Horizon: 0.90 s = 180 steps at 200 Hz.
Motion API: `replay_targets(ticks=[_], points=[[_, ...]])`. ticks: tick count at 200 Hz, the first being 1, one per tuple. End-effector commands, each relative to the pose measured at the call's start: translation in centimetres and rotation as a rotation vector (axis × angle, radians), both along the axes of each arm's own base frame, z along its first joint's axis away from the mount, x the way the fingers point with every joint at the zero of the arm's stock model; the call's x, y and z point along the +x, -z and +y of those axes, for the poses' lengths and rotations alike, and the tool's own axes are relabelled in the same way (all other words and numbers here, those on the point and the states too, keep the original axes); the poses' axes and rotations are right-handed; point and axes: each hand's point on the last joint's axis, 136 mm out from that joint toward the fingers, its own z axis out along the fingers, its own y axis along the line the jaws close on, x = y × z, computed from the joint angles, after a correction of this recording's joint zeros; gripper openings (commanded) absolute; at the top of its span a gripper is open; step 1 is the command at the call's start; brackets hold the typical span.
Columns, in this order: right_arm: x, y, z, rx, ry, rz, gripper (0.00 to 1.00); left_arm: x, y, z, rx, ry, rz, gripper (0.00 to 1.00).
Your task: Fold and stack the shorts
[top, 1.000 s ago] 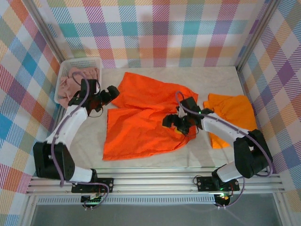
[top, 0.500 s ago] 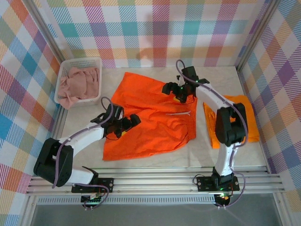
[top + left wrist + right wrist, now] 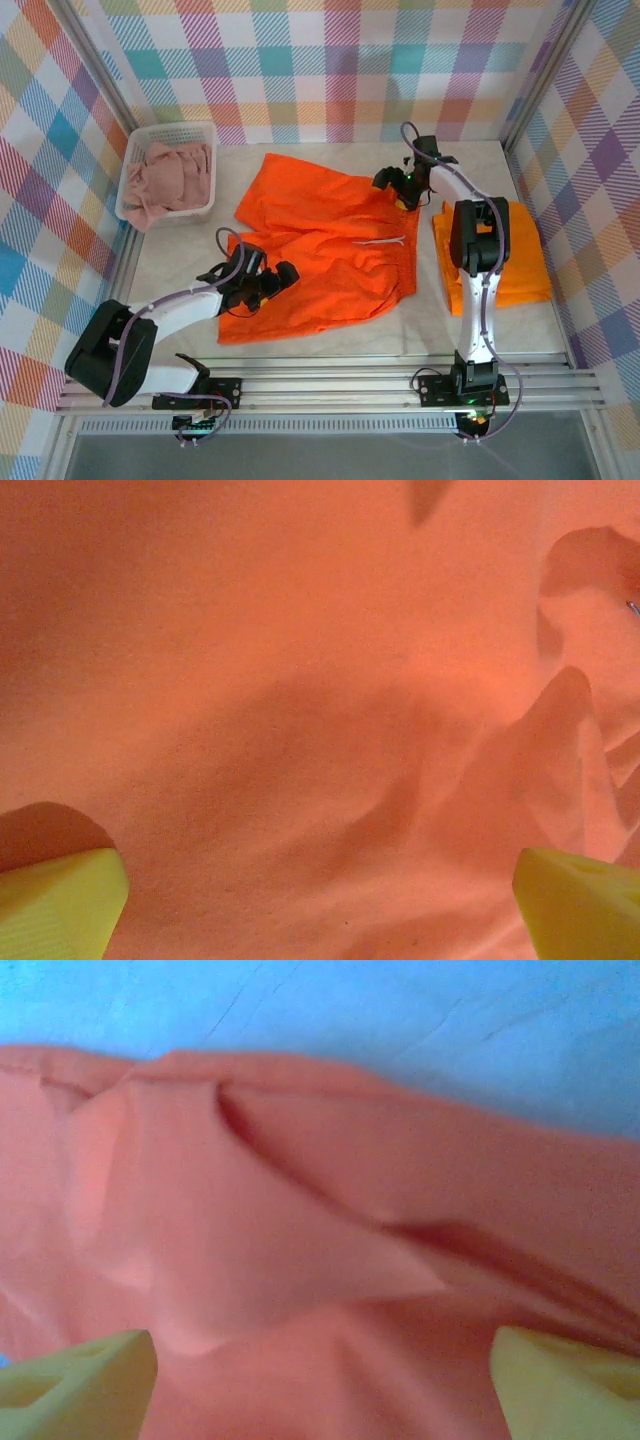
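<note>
orange shorts (image 3: 330, 250) spread flat, left tool (image 3: 284, 276) now nearer – wide, right tool (image 3: 392, 186) shifted to far corner – wide

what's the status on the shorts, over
Left claw open, over spread shorts near-left hem. Right claw open, at their far-right corner. Second orange pair lies right; pink pair in basket. Nothing in the way.

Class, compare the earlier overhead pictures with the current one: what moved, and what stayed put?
The left fingers swung from beside the white plastic mesh basket to the near left part of the spread bright orange cloth shorts. The right fingers travelled from the shorts' middle to their far right corner. Both stand open, holding nothing. The folded orange shorts and the dusty pink shorts in the basket stayed put.
</note>
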Motion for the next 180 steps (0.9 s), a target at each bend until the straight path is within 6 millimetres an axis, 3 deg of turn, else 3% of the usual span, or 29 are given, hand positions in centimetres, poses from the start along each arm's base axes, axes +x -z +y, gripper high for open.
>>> replay_targets(ticks=[1, 60, 86, 111, 143, 158, 180], points=[[0.0, 1.6, -0.4, -0.006, -0.007, 0.061, 0.86, -2.9, 2.8, 1.8, 0.063, -0.035, 0.095, 1.0], [1.3, 4.2, -2.8, -0.048, 0.065, 0.129, 0.87, -5.3, 3.5, 3.0, 0.058, -0.066, 0.125, 1.0], [2.0, 3.5, -2.6, -0.021, 0.066, 0.115, 0.87, -5.2, 2.4, 2.9, 0.04, -0.066, 0.101, 1.0], [2.9, 0.6, -2.0, 0.018, 0.064, 0.05, 0.88, -4.1, -1.5, 3.5, 0.073, -0.071, 0.032, 1.0], [3.4, -5.4, -1.6, 0.049, 0.045, -0.077, 0.89, -3.2, -7.3, 5.8, 0.064, -0.151, -0.037, 1.0], [2.7, -8.6, -1.2, 0.084, 0.031, -0.128, 0.9, -3.8, -8.6, 7.2, 0.037, -0.214, -0.018, 1.0], [0.6, -12.8, -0.7, 0.114, 0.017, -0.207, 0.91, -5.7, -8.6, 9.1, 0.05, -0.322, 0.072, 1.0]])
